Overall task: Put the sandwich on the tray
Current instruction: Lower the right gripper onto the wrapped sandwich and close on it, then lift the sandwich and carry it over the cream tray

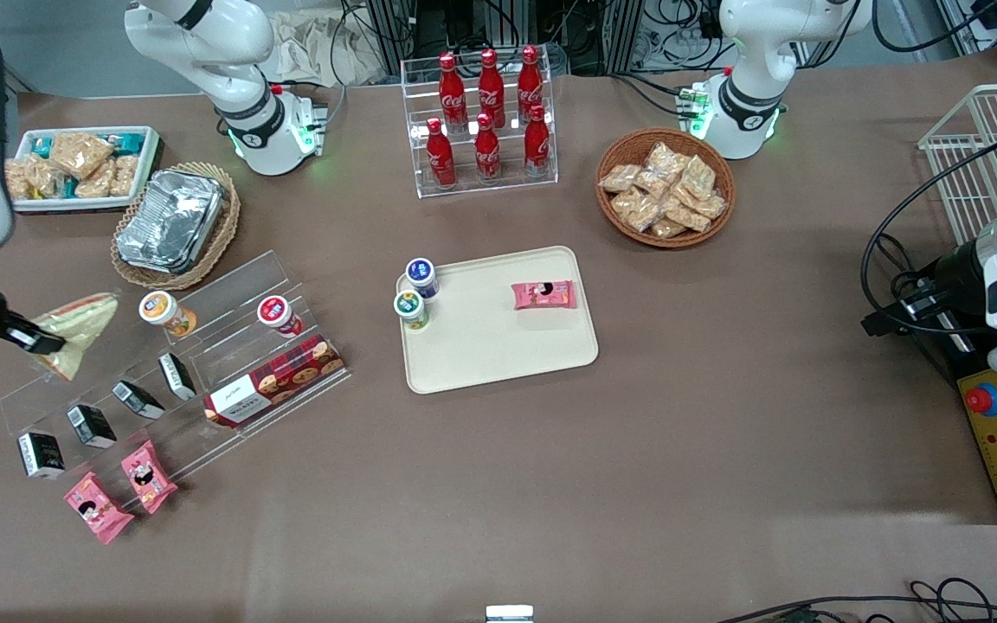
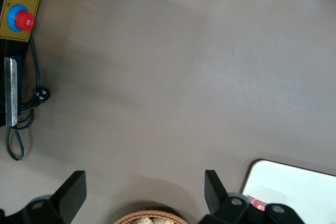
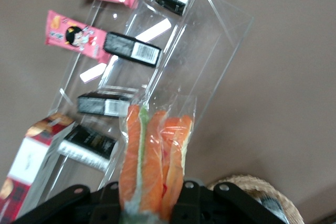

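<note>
Over at the working arm's end of the table, above the clear acrylic display rack, your gripper is already clamped on the sandwich. From the wrist camera you can see the fingers pinching the wedge near one end, with the cut edge and its orange and green filling sticking out away from them. It looks lifted clear of the rack, not resting on it.

Handling-wise, I'd guess this thing is light but squishy. Soft bread in slick clear wrap, so it can slide or fold if you squeeze hard or swing fast. You've got it by the end, so the free end may droop a bit. Keep the grip firm, not crushing.

The beige tray sits well apart from it, toward the middle of the table. It already carries a pink snack packet and two small cups at one edge, so the bare patch nearer the front camera looks like your best drop spot.
</note>
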